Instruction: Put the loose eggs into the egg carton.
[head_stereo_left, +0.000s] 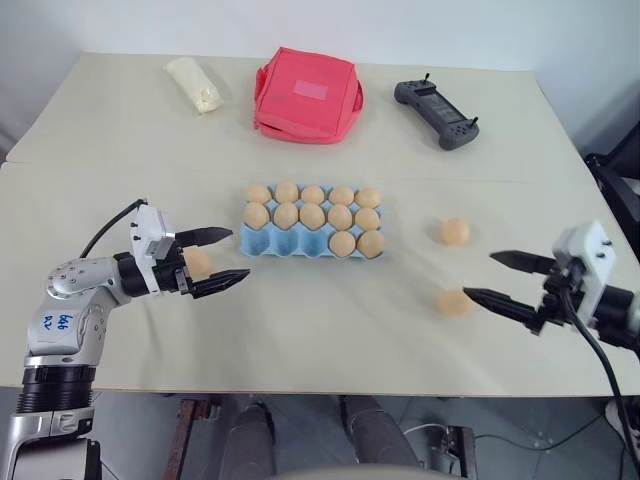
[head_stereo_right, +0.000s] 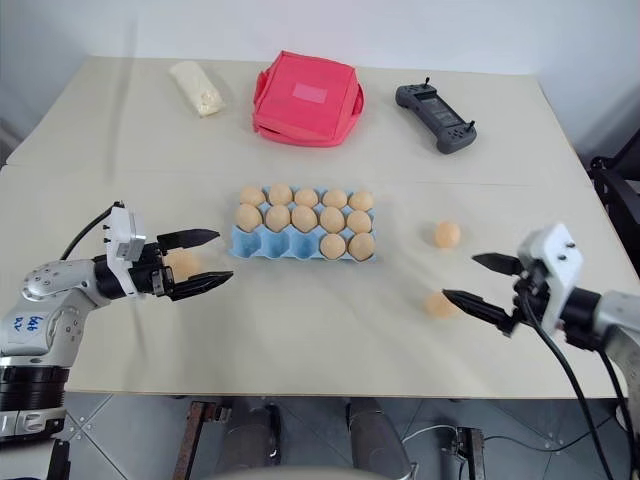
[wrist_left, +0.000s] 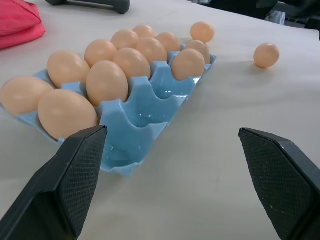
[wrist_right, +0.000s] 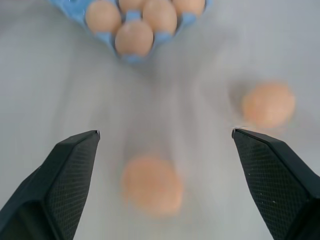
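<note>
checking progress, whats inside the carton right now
The carton holds twelve eggs; three front cups sit empty. The cup floors under the eggs are hidden.

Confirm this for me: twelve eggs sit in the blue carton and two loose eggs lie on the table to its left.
Wrong side. In the left eye view the two loose eggs lie on the table to the right of the egg carton, which does hold twelve.
</note>
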